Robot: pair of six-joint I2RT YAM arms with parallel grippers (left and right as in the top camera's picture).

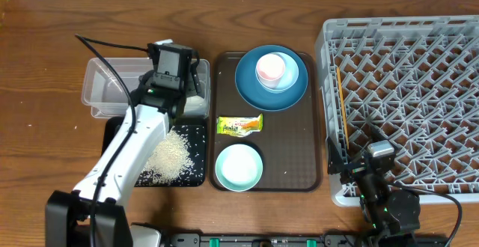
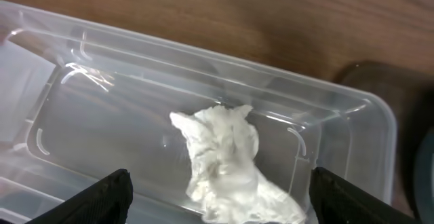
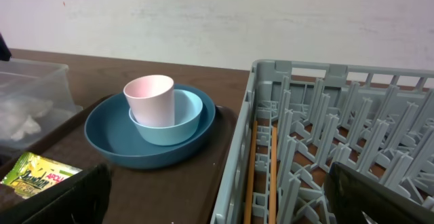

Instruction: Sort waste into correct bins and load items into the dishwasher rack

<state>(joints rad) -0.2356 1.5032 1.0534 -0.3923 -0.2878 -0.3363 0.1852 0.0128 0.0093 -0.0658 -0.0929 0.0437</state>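
Left hand (image 2: 220,197) hangs over the clear tub (image 2: 102,115) at the far left of the tabletop (image 1: 45,45), fingers spread wide w/ nothing gripped. The crumpled white napkin (image 2: 224,159) lies on the tub floor between them, apparently loose. Soft and near weightless, it should need only a light pinch on any fold. Right hand (image 3: 217,197), also wide open and empty, sits by the near-left corner of the grey rack (image 1: 419,75). On the brown tray (image 1: 292,150) btwn tub and rack: snack wrapper (image 1: 239,125), thin, prob. slick, lying flat, best pinched at one end; pink cup (image 1: 270,68) nested in a light-blue bowl (image 1: 290,73) on the blue plate (image 1: 251,90), far end; mint bowl (image 1: 239,166), near end. Rice (image 1: 171,157) sits in the black tray (image 1: 196,138), near left.
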